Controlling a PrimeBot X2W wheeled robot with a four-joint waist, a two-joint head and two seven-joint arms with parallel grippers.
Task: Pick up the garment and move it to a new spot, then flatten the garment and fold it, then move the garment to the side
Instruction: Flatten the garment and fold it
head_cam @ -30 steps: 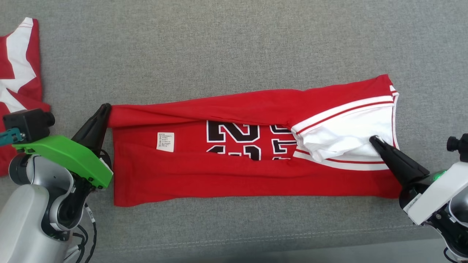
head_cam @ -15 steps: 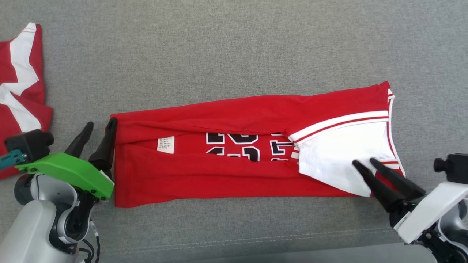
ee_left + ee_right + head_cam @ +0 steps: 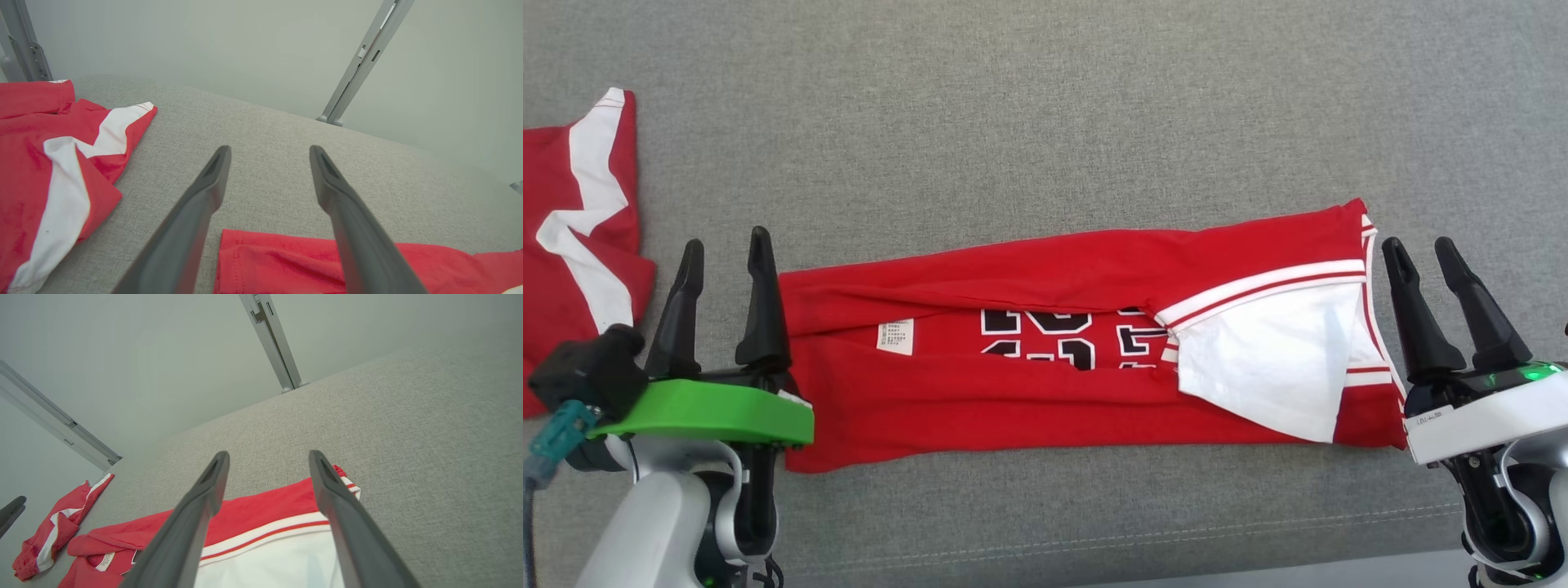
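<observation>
Both grips have let go since a second ago: the left gripper (image 3: 727,238) now stands just beside the left end of the red shirt (image 3: 1029,400), the right gripper (image 3: 1417,242) just beside its right end, fingers spread wide, holding nothing. The shirt lies as a long folded strip on the grey cushion (image 3: 1045,122); a second garment (image 3: 572,245) lies at the left edge.

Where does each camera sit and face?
Head camera: looks down at the red jersey on the grey cushion; left gripper and right gripper show, open.
Left wrist: along its fingers, over the jersey's plain end.
Right wrist: along its fingers, over the jersey's white-trimmed end.
Shared: both wrist views catch the second red garment.
</observation>
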